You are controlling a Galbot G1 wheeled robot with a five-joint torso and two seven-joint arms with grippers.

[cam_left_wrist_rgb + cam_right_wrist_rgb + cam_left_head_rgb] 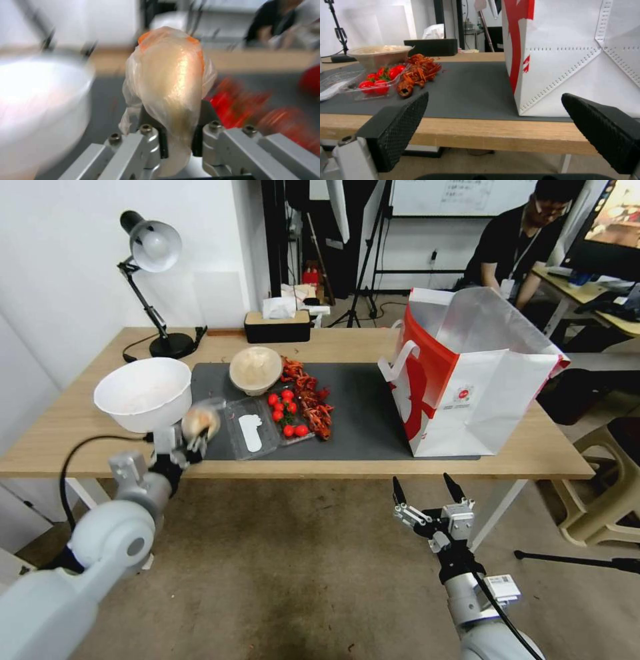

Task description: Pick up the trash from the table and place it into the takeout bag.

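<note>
Bun in clear bag [170, 75] being held aloft by the left gripper [190, 443] at the near left edge of the table [533, 447].

Film and bread are being judged light, soft and easily crushed; the slippery wrap is being pinched at its bunched lower end, which seems the safest hold, though slipping through the fingers [160, 140] is being regarded as a risk. In the left wrist view the fingers are being seen clenched on the gathered film, a detail being lost in the head view, where the white bowl [143, 393] beside the bun and the takeout bag [467, 380], well apart on the mat's far right, are being shown. The right gripper [428, 493] is being kept idle below the table edge, fingers spread and holding nothing.
</note>
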